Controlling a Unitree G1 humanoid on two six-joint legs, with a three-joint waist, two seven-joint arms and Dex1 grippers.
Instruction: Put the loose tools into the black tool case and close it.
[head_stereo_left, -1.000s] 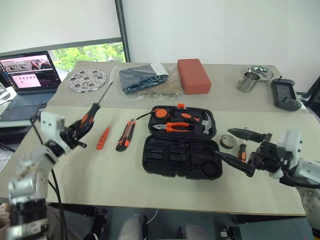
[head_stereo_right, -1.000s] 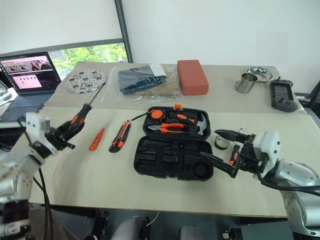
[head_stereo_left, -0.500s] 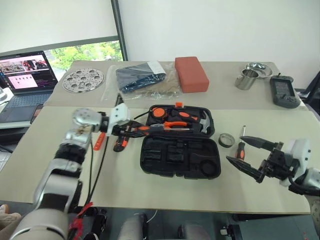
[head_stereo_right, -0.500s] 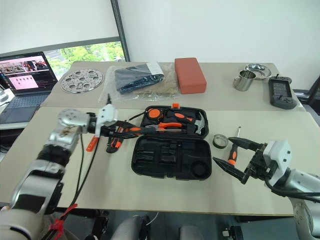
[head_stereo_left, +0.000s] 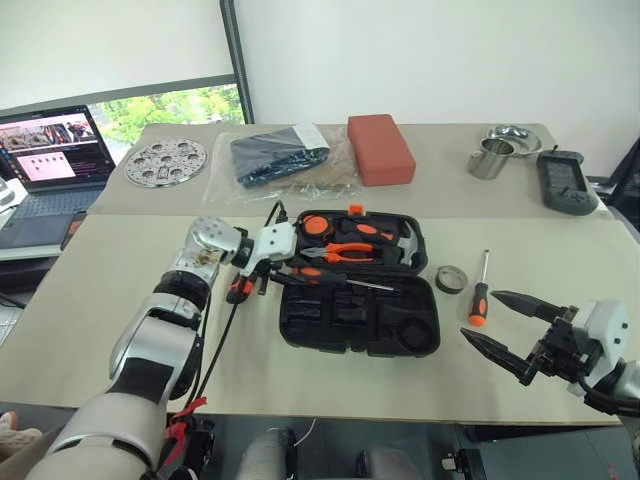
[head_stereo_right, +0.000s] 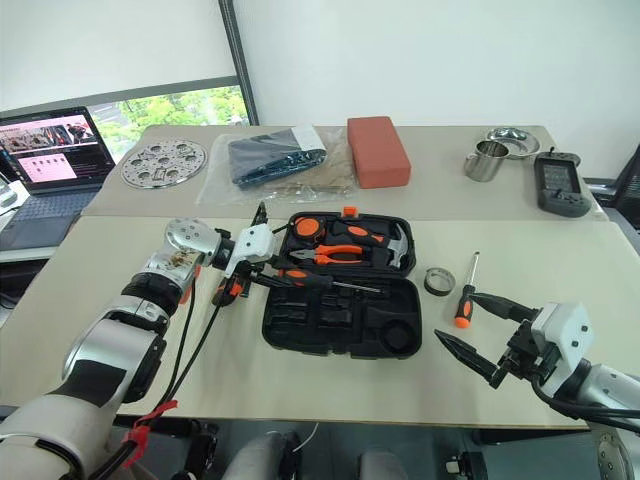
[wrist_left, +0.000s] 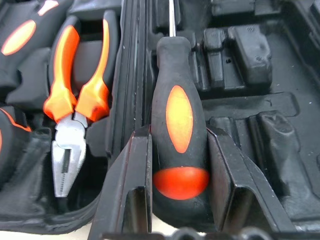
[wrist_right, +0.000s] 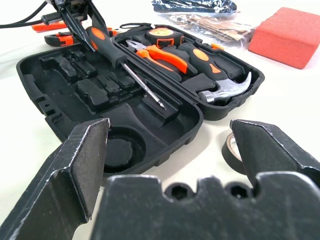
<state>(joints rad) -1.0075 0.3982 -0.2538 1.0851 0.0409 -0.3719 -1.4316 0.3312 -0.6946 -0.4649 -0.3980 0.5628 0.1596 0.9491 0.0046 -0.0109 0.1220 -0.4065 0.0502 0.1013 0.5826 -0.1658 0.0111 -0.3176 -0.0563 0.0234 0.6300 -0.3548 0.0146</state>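
The black tool case (head_stereo_left: 358, 282) lies open on the near table, with the pliers (head_stereo_left: 350, 251) and hammer (head_stereo_left: 408, 245) seated in its far half; behind it on the far table are a red-orange block (head_stereo_left: 381, 150), a bagged dark bundle (head_stereo_left: 283, 157) and a metal cup (head_stereo_left: 488, 160). The left gripper (head_stereo_left: 283, 272) pinches 1 orange-and-black screwdriver (head_stereo_left: 325, 279) by the handle over the case's hinge line, long axis running across the case, tip toward the robot's right. The right gripper (head_stereo_left: 505, 325) is spread wide and empty beside the case, near a second screwdriver (head_stereo_left: 478, 294) and the tape roll (head_stereo_left: 452, 279); the utility knife (head_stereo_left: 238, 288) lies left of the case.
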